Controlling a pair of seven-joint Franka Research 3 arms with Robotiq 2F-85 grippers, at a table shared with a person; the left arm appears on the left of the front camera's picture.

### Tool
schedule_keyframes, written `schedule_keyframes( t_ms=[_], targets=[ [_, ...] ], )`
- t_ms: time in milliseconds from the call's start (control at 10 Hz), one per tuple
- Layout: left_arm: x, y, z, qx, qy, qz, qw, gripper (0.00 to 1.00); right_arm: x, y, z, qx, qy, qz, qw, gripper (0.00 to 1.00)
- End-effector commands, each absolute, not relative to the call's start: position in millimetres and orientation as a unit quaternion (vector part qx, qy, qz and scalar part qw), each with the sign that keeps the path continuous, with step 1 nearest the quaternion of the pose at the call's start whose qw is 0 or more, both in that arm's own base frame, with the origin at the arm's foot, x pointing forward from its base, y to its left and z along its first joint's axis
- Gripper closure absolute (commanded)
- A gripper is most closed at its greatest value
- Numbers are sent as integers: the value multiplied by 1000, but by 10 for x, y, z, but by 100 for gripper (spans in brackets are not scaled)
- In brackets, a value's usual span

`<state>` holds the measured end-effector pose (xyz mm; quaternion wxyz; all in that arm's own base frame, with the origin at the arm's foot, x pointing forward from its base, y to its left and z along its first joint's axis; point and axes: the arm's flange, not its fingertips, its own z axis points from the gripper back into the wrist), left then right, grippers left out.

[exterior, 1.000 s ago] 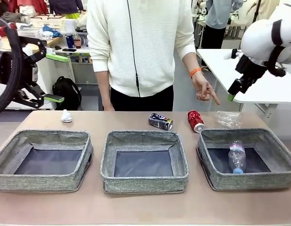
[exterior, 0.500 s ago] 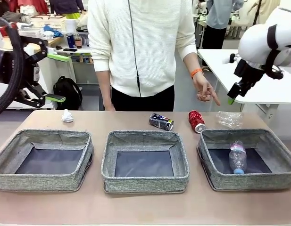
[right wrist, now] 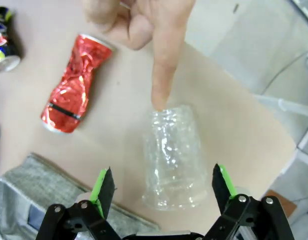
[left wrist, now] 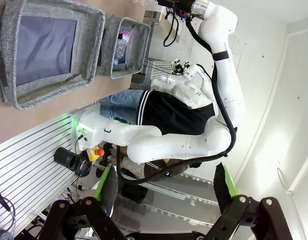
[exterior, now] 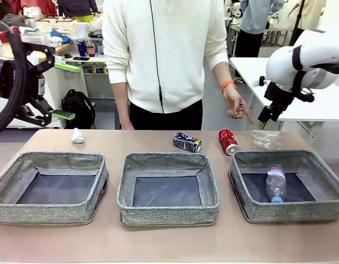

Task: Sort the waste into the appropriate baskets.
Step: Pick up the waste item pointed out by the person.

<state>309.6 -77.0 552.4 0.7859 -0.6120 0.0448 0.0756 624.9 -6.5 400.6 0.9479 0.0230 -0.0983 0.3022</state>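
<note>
Three grey woven baskets stand in a row: left (exterior: 48,212), middle (exterior: 168,213), right (exterior: 293,212). A clear plastic bottle (exterior: 276,183) lies in the right one. Behind the baskets on the table lie a white tissue wad (exterior: 77,136), a dark can (exterior: 187,142), a crushed red can (exterior: 228,141) (right wrist: 71,97) and a crumpled clear plastic cup (exterior: 266,139) (right wrist: 173,157). A person's finger (right wrist: 162,70) points at the cup's far end. My right gripper (exterior: 264,114) (right wrist: 162,187) hangs open above the cup. My left gripper (exterior: 64,91) (left wrist: 165,184) is open, high at the far left.
The person stands at the far edge of the table, one hand (exterior: 238,105) pointing down beside my right gripper. The right basket's corner (right wrist: 24,200) lies just below the cup in the right wrist view. A white side table (exterior: 317,104) stands behind on the right.
My right arm has swung left and slightly down, bringing its gripper closer to the person's pointing hand, above the cup. The left arm and the waste have not moved.
</note>
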Motion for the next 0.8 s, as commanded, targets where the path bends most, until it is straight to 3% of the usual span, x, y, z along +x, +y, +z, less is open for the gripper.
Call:
schedule_keyframes(
  t_ms=[0,400,700],
  targets=[
    [3095,-790,5557,-620,47,80,779,0,6385,-136,3673,33,-72,343,936,0],
    [3095,-790,5557,-620,47,80,779,0,6423,-148,3453,29,-26,354,934,0],
    [3095,-790,5557,-620,47,80,779,0,6408,-150,3370,33,-30,350,936,0]
  ],
)
